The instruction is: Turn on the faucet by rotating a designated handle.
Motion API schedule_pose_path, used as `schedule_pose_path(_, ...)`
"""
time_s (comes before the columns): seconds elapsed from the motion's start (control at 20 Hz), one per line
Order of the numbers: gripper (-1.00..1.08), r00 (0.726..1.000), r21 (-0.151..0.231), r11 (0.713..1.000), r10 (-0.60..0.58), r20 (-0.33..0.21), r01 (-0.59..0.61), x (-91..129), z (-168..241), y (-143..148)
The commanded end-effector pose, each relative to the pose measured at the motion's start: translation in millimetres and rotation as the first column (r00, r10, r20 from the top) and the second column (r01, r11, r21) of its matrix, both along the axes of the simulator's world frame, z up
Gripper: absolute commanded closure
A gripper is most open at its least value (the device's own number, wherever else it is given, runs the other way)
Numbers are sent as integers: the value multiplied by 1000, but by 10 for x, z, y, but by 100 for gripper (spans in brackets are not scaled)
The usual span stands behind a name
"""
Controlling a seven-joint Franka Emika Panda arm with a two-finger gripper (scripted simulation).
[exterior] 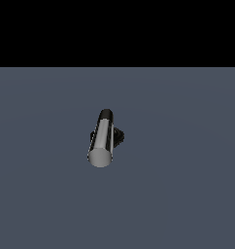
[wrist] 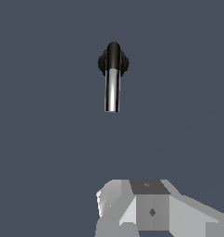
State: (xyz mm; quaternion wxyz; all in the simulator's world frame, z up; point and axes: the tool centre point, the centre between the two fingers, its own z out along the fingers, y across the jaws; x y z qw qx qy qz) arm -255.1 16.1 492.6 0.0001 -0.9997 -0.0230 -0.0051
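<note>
Hovering well clear of the faucet (wrist: pixel 113 62): gripper (wrist: pixel 151 208), grey-white body only partly in wrist view, fingertips cut off, so open or closed cannot be told. Touching nothing. Handle (exterior: pixel 102 141) sticking out from the faucet's black base (exterior: pixel 118 137), flat round end facing the exterior camera.

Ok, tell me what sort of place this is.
Most likely a bare simulator test scene, not a real kitchen: a lone faucet with a silver handle on a flat grey floor, black void behind, and a blocky white gripper.
</note>
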Motion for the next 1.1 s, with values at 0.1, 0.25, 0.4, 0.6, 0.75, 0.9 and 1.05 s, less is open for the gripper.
schedule_pose_path(0.1,108,1000,0,1000,0,0,0,2,-10,1)
schedule_pose_path(0.25,108,1000,0,1000,1,0,-1,12,-61,10)
schedule_pose_path(0.4,108,1000,0,1000,2,0,-2,31,-157,29)
schedule_pose_path(0.6,108,1000,0,1000,5,-1,-5,68,-352,64)
schedule_pose_path(0.75,108,1000,0,1000,8,-1,-8,106,-545,100)
schedule_pose_path(0.9,108,1000,0,1000,12,-2,-12,150,-776,142)
schedule_pose_path(1.05,108,1000,0,1000,16,-3,-16,200,-1036,191)
